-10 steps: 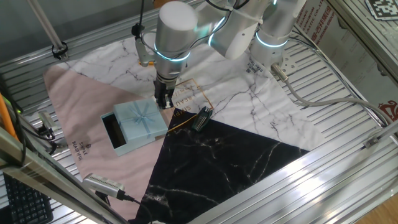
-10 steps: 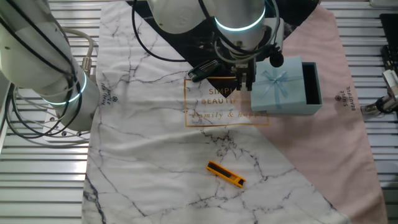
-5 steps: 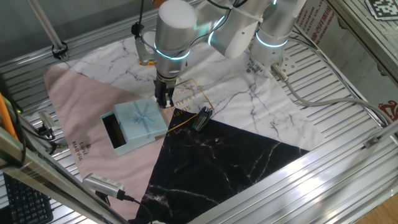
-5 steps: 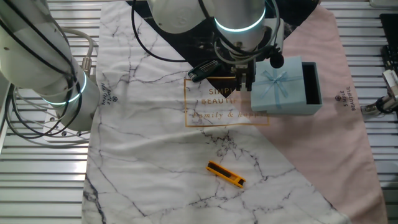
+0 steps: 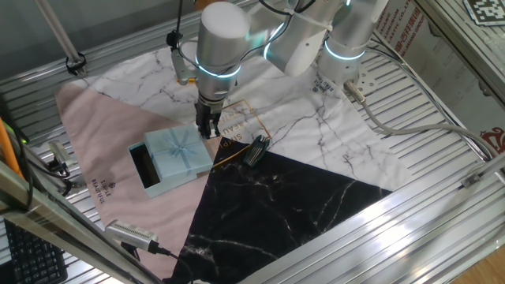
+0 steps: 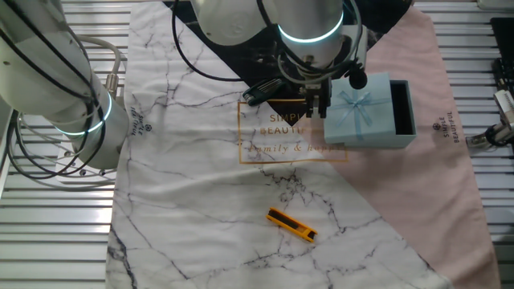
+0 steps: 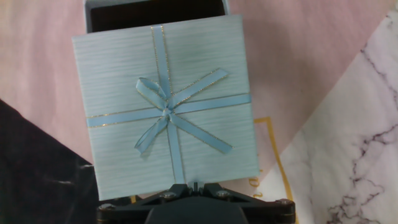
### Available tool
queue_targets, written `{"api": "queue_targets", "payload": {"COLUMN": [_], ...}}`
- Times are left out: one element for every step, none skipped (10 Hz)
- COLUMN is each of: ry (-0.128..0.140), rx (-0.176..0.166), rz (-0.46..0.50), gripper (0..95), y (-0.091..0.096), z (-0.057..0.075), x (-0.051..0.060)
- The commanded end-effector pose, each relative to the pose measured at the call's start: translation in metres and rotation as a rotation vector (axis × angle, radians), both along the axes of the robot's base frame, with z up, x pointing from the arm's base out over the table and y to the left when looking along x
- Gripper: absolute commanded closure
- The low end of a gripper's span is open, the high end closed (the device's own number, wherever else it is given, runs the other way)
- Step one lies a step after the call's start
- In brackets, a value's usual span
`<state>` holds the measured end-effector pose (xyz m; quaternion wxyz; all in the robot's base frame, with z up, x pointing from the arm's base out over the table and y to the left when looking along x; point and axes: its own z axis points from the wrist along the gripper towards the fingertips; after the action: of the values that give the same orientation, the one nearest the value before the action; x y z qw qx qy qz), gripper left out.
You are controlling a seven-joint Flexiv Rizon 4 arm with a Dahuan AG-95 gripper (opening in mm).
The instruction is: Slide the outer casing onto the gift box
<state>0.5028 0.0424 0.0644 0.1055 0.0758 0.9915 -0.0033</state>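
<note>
The outer casing [image 5: 180, 150] [image 6: 361, 112] [image 7: 165, 106] is a pale blue square sleeve with a ribbon bow, lying flat on the gift box. It covers most of the gift box [image 5: 158, 188] [image 6: 411, 138] [image 7: 87, 18]. A strip of the box's black inside shows past the sleeve's far end. My gripper [image 5: 209, 130] [image 6: 319, 108] [image 7: 196, 185] is shut, its tips low at the sleeve's near edge, on the side away from the exposed tray. Contact with that edge cannot be made out.
A black comb-like object [image 5: 256, 150] [image 6: 261, 90] lies just to one side of the gripper. A yellow utility knife [image 6: 291, 225] rests on the white marble cloth. A silver tool [image 5: 130, 233] and cables sit off the cloth's pink corner. Metal rails [image 5: 442, 189] ring the table.
</note>
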Motion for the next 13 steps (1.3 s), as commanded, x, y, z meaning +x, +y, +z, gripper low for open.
{"api": "queue_targets", "payload": {"ry": [0.003,0.008,0.01,0.015,0.018,0.02,0.019,0.018,0.021,0.02,0.015,0.016,0.022], "rx": [-0.015,-0.017,-0.018,-0.02,-0.023,-0.025,-0.024,-0.023,-0.021,-0.023,-0.024,-0.024,-0.02], "rz": [0.041,0.057,0.065,0.072,0.079,0.088,0.089,0.085,0.084,0.088,0.092,0.093,0.09], "gripper": [95.0,95.0,95.0,95.0,95.0,95.0,95.0,95.0,95.0,95.0,95.0,95.0,95.0], "y": [-0.0009,-0.0009,-0.0009,-0.0009,-0.0009,-0.001,-0.001,-0.001,-0.001,-0.0011,-0.0011,-0.0011,-0.0011], "z": [0.0024,0.0024,0.0024,0.0024,0.0023,0.0023,0.0023,0.0023,0.0022,0.0021,0.002,0.002,0.002], "x": [-0.0017,-0.0017,-0.0017,-0.0017,-0.0017,-0.0017,-0.0017,-0.0024,-0.0028,-0.0031,-0.0036,-0.0036,-0.0036]}}
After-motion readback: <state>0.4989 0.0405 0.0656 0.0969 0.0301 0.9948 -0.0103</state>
